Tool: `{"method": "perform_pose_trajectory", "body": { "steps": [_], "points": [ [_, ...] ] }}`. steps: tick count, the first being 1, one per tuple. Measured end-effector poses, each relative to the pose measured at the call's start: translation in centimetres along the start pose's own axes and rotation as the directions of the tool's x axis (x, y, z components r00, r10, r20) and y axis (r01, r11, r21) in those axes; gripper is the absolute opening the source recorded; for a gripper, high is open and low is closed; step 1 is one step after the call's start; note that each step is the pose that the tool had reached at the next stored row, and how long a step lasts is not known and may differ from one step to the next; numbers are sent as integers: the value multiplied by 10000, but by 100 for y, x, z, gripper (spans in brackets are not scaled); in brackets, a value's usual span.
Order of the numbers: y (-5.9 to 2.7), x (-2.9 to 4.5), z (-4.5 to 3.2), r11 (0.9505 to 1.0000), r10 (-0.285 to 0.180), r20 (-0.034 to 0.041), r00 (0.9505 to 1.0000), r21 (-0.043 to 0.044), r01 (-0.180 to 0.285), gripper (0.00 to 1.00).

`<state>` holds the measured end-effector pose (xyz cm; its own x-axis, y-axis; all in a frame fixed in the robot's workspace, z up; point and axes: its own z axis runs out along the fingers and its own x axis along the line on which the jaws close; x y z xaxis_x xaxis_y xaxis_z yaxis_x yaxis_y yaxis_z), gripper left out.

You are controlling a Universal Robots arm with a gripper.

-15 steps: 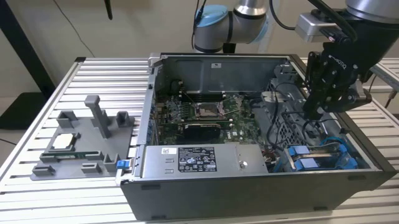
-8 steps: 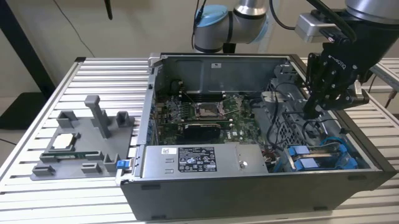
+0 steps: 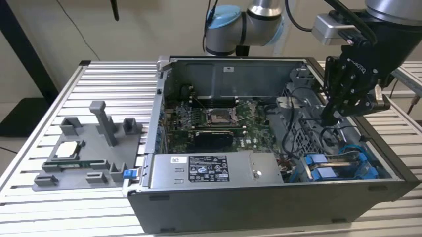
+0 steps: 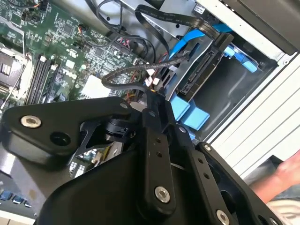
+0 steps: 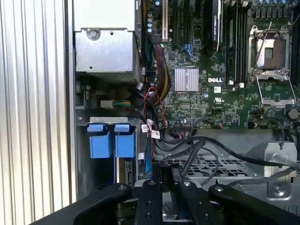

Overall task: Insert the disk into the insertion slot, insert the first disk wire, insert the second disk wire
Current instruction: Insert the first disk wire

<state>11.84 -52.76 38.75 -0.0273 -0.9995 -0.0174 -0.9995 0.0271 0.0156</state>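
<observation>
The hand [image 3: 327,120] is seen closed on a black wire [image 4: 112,73], the fingertips [image 4: 151,104] being pinched together on the wire's end, from which the wire loops away over the board. The hand is held at about the level of the open computer case's rim, above a perforated metal cage [image 5: 211,166], on the exterior view's right. Just beside it, the disk [image 4: 201,75] is found seated in the insertion slot [image 3: 333,168], in the near corner of the case, with the blue tabs [image 5: 112,140] of its frame facing upward. A flat blue cable [image 4: 187,44] is draped close to the disk. Further off, the motherboard [image 3: 211,126] with its open CPU socket [image 3: 218,117] is laid out in the middle of the case, and the grey labelled power-supply box [image 3: 211,169] is set along the near wall. The case is carried by a ribbed metal worktop [image 3: 99,79], on which a grey fixture tray [image 3: 86,148] is placed well apart, towards the exterior view's left. A person's hand [image 4: 286,176] is visible outside the case in the second wrist view.
</observation>
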Motion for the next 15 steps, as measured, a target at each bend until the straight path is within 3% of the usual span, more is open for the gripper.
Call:
{"method": "perform_pose_trajectory", "body": {
  "steps": [15],
  "points": [
    [-68,58,14,10000,0,-1,10000,-12,0,0]
  ]
}}
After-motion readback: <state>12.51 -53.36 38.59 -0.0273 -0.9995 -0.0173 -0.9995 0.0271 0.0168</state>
